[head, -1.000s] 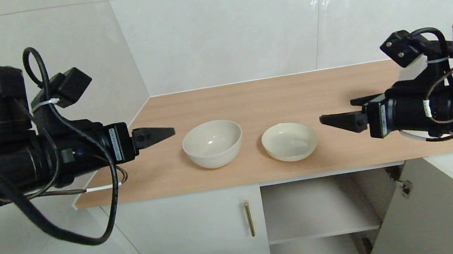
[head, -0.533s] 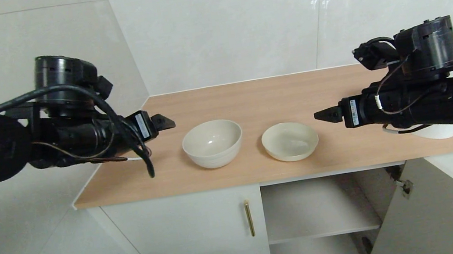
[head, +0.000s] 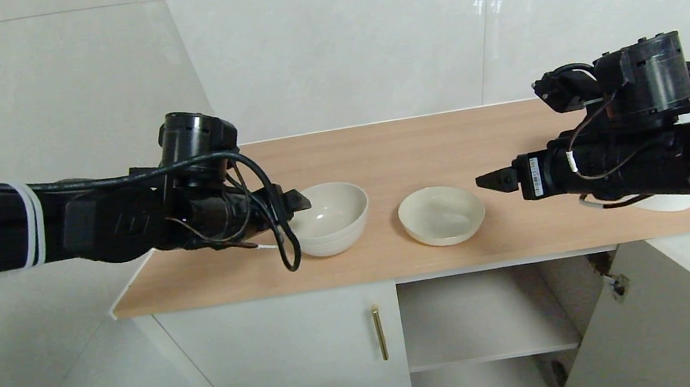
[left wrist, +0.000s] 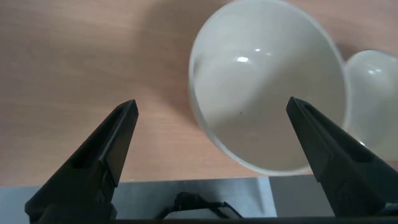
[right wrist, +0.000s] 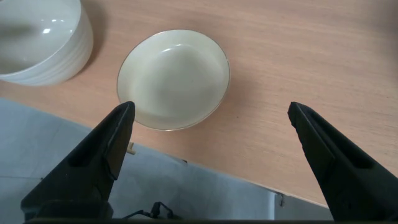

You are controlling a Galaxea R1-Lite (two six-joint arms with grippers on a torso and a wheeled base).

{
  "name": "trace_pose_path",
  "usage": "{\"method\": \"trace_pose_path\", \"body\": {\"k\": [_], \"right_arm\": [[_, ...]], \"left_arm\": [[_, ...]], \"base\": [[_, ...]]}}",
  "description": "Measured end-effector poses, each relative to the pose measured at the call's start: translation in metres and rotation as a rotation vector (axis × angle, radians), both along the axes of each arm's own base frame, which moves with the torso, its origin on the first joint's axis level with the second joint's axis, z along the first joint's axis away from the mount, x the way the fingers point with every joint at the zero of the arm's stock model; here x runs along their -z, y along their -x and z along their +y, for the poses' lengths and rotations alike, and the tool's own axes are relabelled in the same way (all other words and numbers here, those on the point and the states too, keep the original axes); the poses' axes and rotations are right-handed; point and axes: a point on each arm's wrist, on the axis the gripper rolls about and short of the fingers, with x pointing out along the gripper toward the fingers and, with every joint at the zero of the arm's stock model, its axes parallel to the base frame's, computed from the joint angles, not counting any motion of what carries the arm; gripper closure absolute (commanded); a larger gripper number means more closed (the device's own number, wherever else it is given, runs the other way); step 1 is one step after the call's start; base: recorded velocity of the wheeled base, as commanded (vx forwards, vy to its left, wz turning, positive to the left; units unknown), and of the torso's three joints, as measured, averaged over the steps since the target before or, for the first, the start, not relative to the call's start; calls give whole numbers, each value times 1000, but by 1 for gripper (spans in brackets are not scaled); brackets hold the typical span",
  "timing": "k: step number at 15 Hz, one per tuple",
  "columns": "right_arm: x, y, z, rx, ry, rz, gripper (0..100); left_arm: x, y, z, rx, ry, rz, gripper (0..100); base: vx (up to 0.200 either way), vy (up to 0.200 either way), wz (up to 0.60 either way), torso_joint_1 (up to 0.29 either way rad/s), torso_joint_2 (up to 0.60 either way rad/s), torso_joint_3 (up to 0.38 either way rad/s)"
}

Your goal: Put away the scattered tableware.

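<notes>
Spanning the back of the scene is a white tiled wall (head: 330, 40), and below it runs a light wooden countertop (head: 419, 142) that meets the wall in a corner on the robot's left. Under the counter stands a white cabinet (head: 275, 365). Its right compartment is open, with the door (head: 647, 326) swung outward and a bare shelf (head: 489, 357) inside. The closed door beside it carries a slim gold handle (head: 379, 332). The left gripper (head: 300, 201) reaches in from the left, level with the near-left rim of the deep bowl (head: 331, 215). In the left wrist view its jaws are spread wide (left wrist: 211, 112), with part of that bowl (left wrist: 267, 93) lying between them; whether a finger touches the rim cannot be told. The right gripper (head: 485, 182) hangs over the counter just to the right of the shallow bowl (head: 442, 214), apart from it, and its jaws are likewise spread wide (right wrist: 210, 115), holding nothing. Both bowls sit upright near the counter's front edge, side by side and not touching, the deep one on the robot's left. A white object (head: 667, 202), mostly hidden under the right arm, rests on the counter farther right.
</notes>
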Motion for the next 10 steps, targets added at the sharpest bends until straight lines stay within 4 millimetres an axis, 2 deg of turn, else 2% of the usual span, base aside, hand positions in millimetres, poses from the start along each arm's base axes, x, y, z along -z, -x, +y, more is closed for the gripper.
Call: {"method": "trace_pose_path", "body": {"k": [4, 5, 10], "right_arm": [[0, 0, 0, 4, 2, -1, 0], [0, 0, 0, 5, 2, -1, 0], [2, -3, 1, 31, 13, -4, 0]], "left_arm": [[14, -8, -4, 0, -14, 31, 0], [17, -10, -5, 0, -17, 39, 100], [24, -13, -6, -1, -22, 53, 100]], "base": [[0, 0, 0, 0, 0, 0], [0, 0, 0, 0, 0, 0], [0, 0, 0, 0, 0, 0]]}}
